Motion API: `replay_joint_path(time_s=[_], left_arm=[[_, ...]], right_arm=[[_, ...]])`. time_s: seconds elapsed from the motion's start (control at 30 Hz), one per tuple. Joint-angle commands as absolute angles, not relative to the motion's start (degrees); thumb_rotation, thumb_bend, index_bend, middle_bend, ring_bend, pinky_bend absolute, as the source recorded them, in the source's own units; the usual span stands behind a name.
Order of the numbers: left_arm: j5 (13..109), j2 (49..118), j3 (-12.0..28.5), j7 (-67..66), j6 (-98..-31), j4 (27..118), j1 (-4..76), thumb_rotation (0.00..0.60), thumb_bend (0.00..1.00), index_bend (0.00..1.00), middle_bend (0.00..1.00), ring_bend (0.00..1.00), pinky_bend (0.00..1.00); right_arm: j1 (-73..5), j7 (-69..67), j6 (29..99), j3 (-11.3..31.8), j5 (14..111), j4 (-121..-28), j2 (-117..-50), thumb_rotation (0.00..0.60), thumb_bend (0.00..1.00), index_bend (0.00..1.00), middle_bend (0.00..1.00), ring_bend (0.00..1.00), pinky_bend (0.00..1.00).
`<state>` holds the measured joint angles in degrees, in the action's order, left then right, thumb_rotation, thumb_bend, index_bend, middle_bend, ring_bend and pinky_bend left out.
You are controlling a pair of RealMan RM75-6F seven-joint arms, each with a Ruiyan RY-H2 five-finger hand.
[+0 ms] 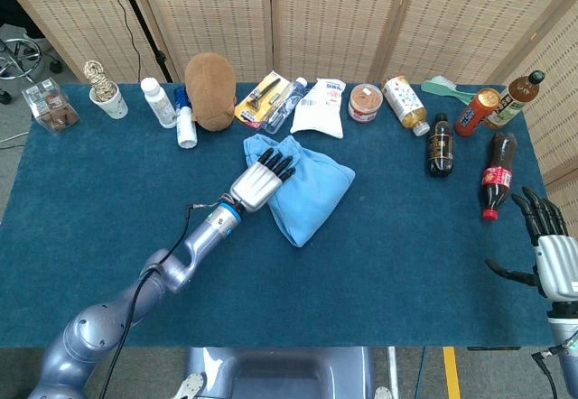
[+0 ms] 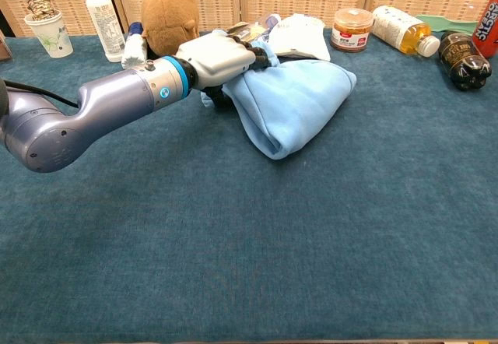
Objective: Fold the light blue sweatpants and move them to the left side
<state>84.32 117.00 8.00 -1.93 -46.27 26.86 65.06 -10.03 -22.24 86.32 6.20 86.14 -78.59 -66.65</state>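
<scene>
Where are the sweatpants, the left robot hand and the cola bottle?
sweatpants (image 1: 312,191): head view, middle of the folded cloth
left robot hand (image 1: 262,182): head view, back of the hand, resting on the sweatpants
cola bottle (image 1: 497,175): head view, red label on its body

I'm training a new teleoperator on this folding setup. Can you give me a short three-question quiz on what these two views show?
1. True or false: the left hand rests on the light blue sweatpants.
2. Where is the right hand? A) on the sweatpants B) at the table's right edge, holding nothing C) gripping the cola bottle
3. Fill in: the sweatpants lie as a folded bundle near the ____ of the blue table, just in front of the white pouch.

Key: 1 true; 2 B; 3 middle.
</scene>
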Motion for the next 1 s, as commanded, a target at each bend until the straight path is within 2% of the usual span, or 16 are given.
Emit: replay_joint_path(time_s=[0.03,0.1,0.2,0.37,0.7,1.0], left_arm=[[84.9,117.2,7.3,-1.0,-46.9,26.1,64.8,0.600,0.72,0.53,0.45,0.56,0.65],[85.0,117.3,7.2,-0.3,-47.5,25.9,64.6,0.600,0.77,0.62,0.52,0.61,0.71],[85.4,117.2,7.1,1.4,-49.3,25.6,64.2,0.600,0.80,0.74,0.59,0.67,0.77],[86.1,116.3,7.0,3.1,-52.9,25.2,63.8,0.600,0.81,0.81,0.65,0.71,0.81],[86.8,112.5,6.2,3.1,-57.4,28.3,61.5,0.600,0.81,0.84,0.68,0.73,0.83],[87.7,102.8,4.6,3.5,-65.6,36.3,54.4,0.600,0.81,0.84,0.68,0.74,0.82]], right_arm=[[-10.0,-22.4,86.4,6.2,86.4,-78.7,-66.6,0.600,0.00,0.00,0.00,0.00,0.03],[-10.0,-22.4,86.4,6.2,86.5,-78.8,-66.5,0.600,0.00,0.00,0.00,0.00,0.03],[-9.9,-21.9,86.3,6.4,86.4,-78.7,-66.6,0.600,0.00,0.00,0.00,0.00,0.03],[-9.9,-21.6,86.3,6.5,86.5,-78.7,-66.7,0.600,0.00,0.00,0.00,0.00,0.03],[-9.7,-21.6,86.7,6.6,87.0,-79.1,-66.6,0.600,0.00,0.00,0.00,0.00,0.03],[-9.8,-21.4,86.5,6.0,88.3,-79.6,-66.5,0.600,0.00,0.00,0.00,0.00,0.03]])
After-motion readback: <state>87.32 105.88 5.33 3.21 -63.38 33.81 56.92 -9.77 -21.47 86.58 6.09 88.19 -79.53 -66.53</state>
